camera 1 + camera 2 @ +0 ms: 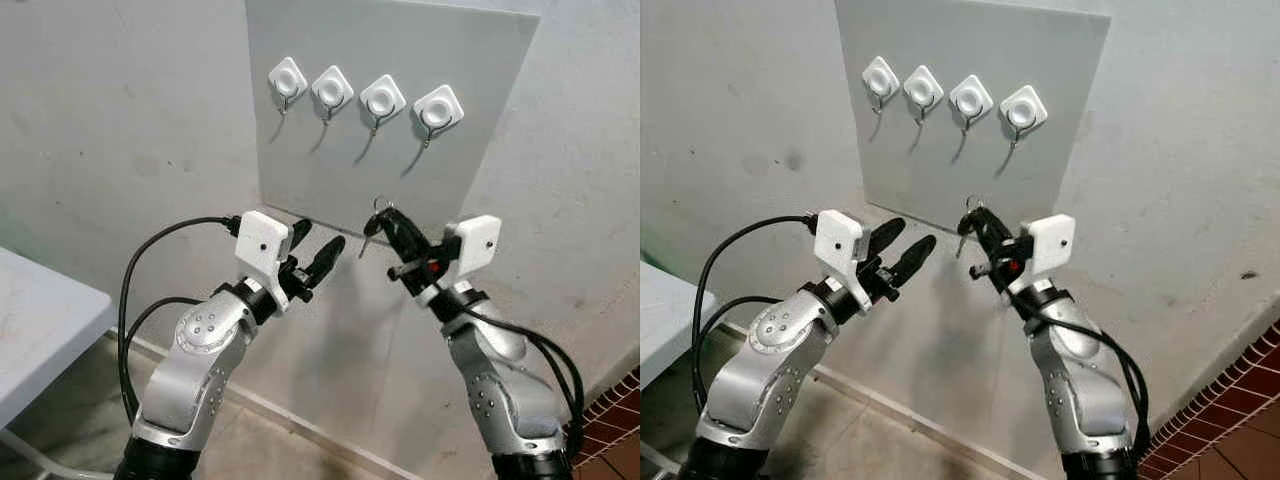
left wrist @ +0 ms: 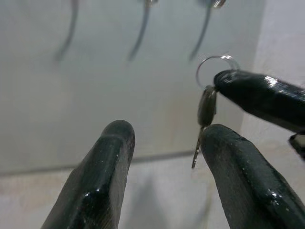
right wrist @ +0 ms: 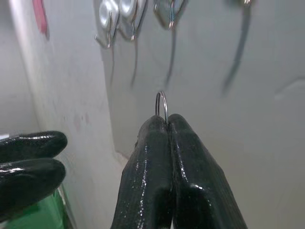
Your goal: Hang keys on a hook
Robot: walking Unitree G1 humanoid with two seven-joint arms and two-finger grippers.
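Observation:
Four white hooks (image 1: 382,100) sit in a row on a grey panel (image 1: 470,170) fixed to the wall. Below the row, my right gripper (image 1: 385,222) is shut on the keys (image 2: 207,105). The key ring (image 3: 162,107) sticks up past its tips, and one key hangs beneath the ring. The ring is lower than the hooks and apart from them. My left gripper (image 1: 315,240) is open and holds nothing. It is raised just left of the keys at about the same height. Its fingers (image 2: 102,176) point at the panel.
A white table (image 1: 40,320) stands at the lower left. Black cables (image 1: 135,300) loop from my left arm. Red floor tiles (image 1: 610,430) show at the lower right, and a baseboard runs along the foot of the wall.

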